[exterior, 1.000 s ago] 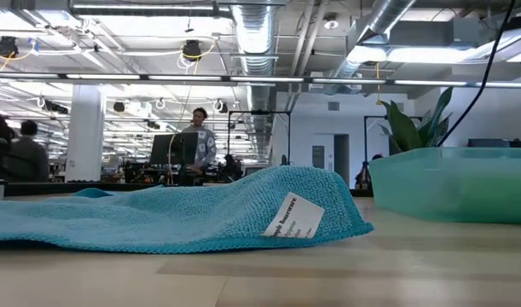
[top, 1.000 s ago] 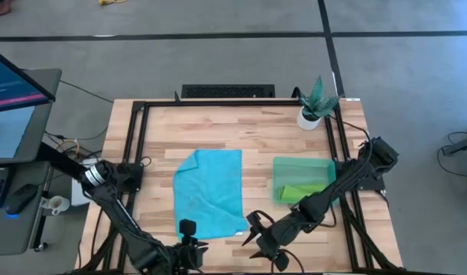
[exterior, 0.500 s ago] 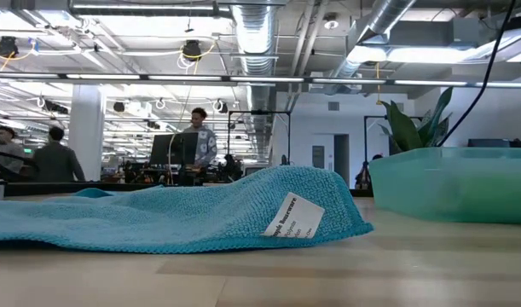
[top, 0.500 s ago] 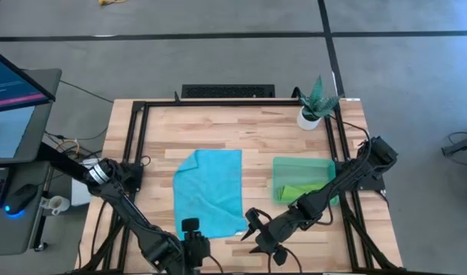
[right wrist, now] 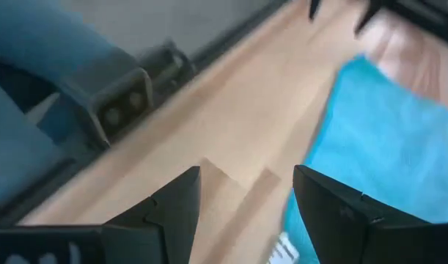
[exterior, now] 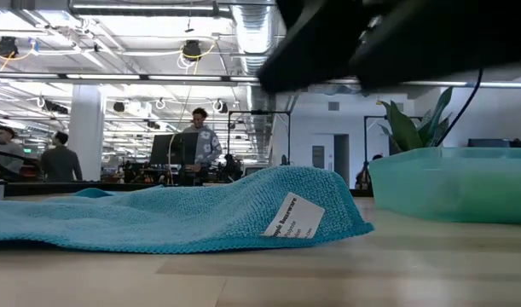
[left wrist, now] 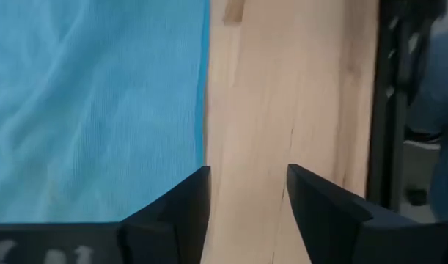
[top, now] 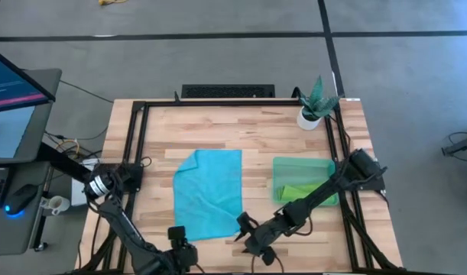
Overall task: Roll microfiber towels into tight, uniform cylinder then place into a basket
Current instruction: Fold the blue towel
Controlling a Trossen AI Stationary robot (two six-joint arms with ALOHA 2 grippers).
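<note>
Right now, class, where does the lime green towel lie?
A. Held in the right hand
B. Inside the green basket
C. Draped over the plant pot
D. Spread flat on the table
B: in the high view the lime green towel sits inside the basket, while only the turquoise towel lies spread on the table.

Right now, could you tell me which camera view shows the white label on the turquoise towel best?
The low view: the white label faces that camera, hanging off the turquoise towel's raised corner, print visible though unreadable. The high view shows only a pale speck at that corner. The right wrist view catches a blurred sliver; the left wrist view shows none.
</note>
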